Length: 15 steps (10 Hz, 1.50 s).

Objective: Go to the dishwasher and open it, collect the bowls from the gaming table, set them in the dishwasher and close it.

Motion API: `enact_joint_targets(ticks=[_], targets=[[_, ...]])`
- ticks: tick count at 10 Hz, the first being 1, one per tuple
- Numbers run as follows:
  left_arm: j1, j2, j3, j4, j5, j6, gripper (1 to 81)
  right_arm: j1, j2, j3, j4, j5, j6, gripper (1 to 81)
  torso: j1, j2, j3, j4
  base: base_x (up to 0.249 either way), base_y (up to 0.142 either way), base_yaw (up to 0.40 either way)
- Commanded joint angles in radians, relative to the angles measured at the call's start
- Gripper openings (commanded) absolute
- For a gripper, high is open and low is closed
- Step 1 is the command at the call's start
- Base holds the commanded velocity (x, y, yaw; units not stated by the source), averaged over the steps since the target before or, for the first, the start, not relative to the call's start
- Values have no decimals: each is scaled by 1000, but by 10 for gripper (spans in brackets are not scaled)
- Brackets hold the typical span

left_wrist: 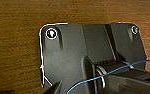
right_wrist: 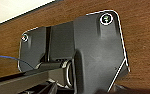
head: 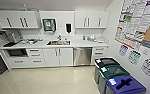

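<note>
1. The robot is facing a small kitchenette from across a pale floor, and the dishwasher [head: 82,56] is sitting under the white counter [head: 91,44], just to the right of the sink [head: 58,42]. That placement looks practical: rinsed dishes can go straight down into it.
2. The dishwasher is showing a stainless-steel front with a bar handle along its top edge, flush between the white double cabinet doors [head: 58,56] beside the sink and a narrow stack of white drawers [head: 99,53] on its far side. Its door is standing shut, so the opening step is judged not yet done.
3. Three lidded bins [head: 116,77], black, green and blue, are lining the wall well to the right of the sink, nearer the robot, leaving the floor in front of the dishwasher open for an approach.
4. Both wrist cameras are looking past the robot's own dark plates at a brown wood-grain surface. Whether the fingers of either gripper are open or closed cannot be told.
5. The robot is standing well apart from the dishwasher.
</note>
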Motion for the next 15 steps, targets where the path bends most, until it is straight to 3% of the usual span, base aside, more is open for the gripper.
enact_joint_targets(ticks=[1, 15], targets=[[-47, -20, 5, -9, 59, 0, 811, 38, -18, 13, 1, -52, -3, 811, 0, 0, 0, 0, 119, 0, 0], [-47, -21, 5, -11, 57, 0, 811, 41, -18, 13, 1, -53, -3, 811, 0, 0, 0, 0, 133, 0, 0]])
